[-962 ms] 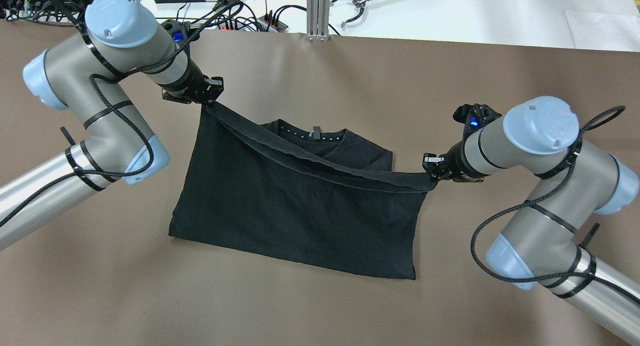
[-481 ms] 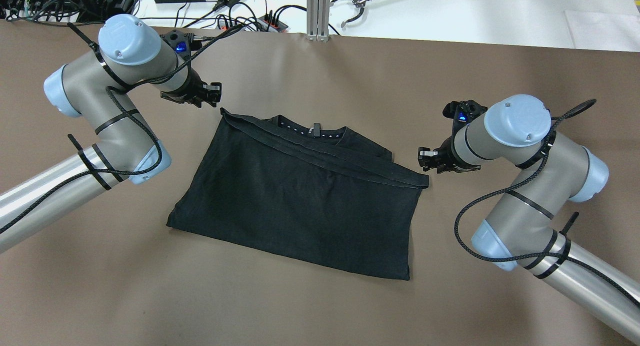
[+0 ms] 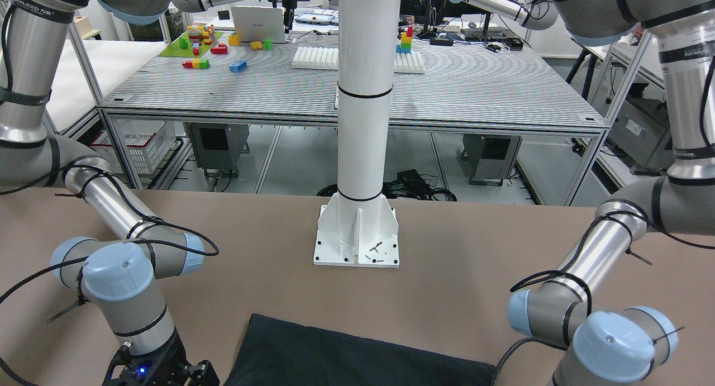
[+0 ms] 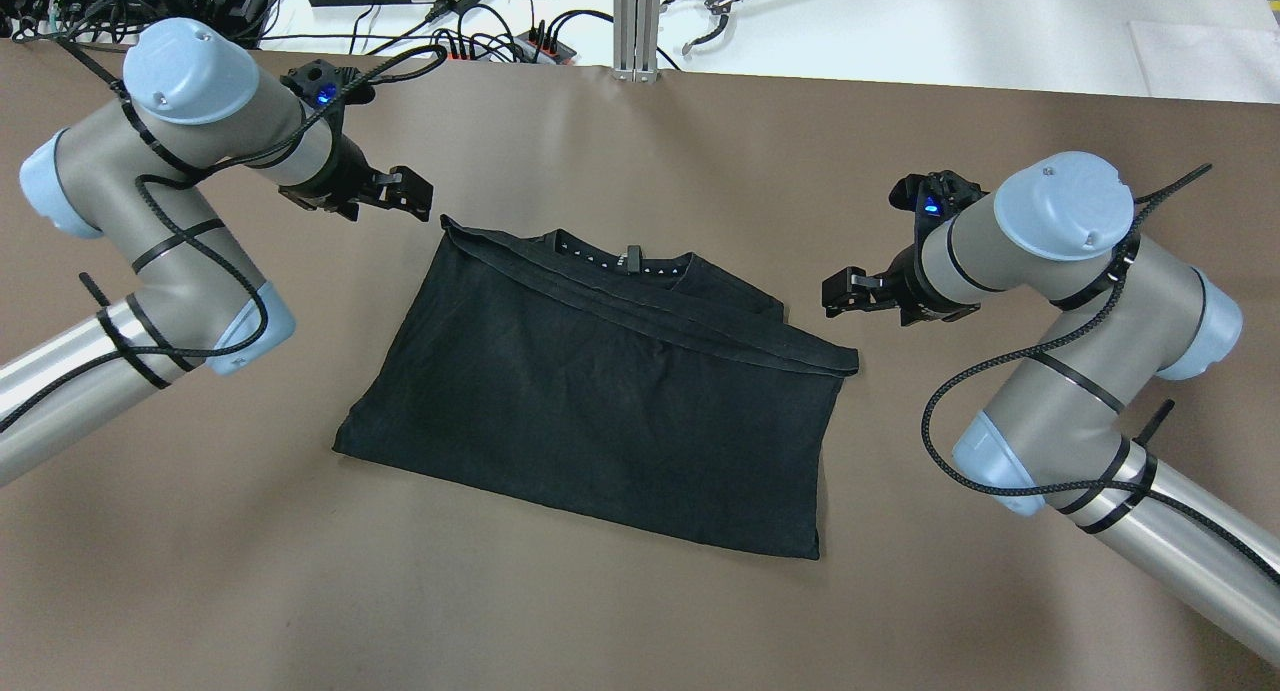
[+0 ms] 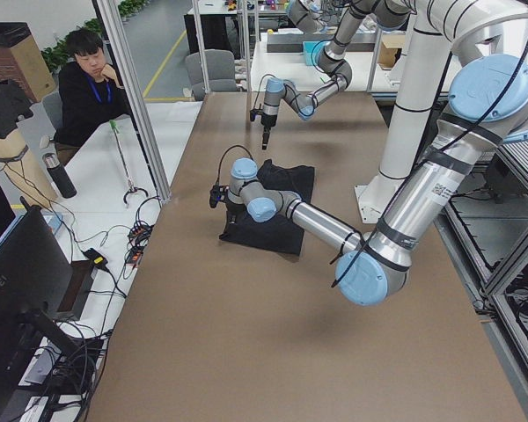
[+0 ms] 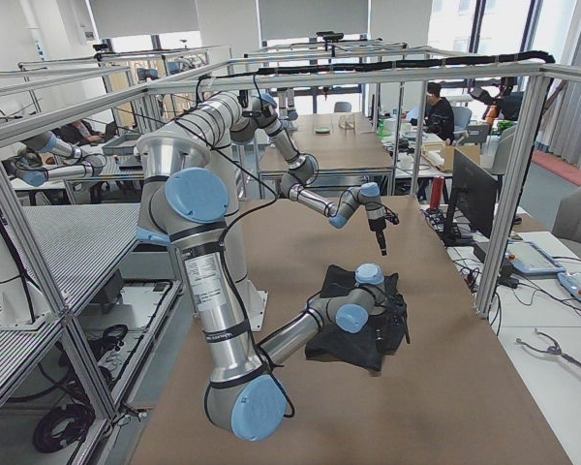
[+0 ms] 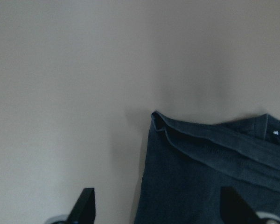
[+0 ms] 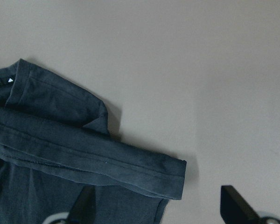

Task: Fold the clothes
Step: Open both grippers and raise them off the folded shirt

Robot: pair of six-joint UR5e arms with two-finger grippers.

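A black T-shirt (image 4: 600,391) lies folded on the brown table, its hem doubled up toward the collar (image 4: 630,261). My left gripper (image 4: 412,193) is open and empty, just off the shirt's far left corner. My right gripper (image 4: 838,293) is open and empty, just beyond the shirt's right corner (image 4: 848,359). In the left wrist view the shirt's corner (image 7: 163,126) lies ahead of the spread fingertips (image 7: 86,203). In the right wrist view the folded edge (image 8: 130,163) lies ahead and left of the spread fingertips (image 8: 233,200). Neither gripper touches the cloth.
Cables and power strips (image 4: 480,31) and an aluminium post (image 4: 636,21) line the table's far edge. The robot's white column base (image 3: 357,235) stands behind the shirt. A person (image 5: 88,83) sits beyond the table's far side.
Both grippers held the hem stretched above the shirt, then opened and let it drop flat. Since then both have drawn back from the corners: the left one leftward, the right one up and away.
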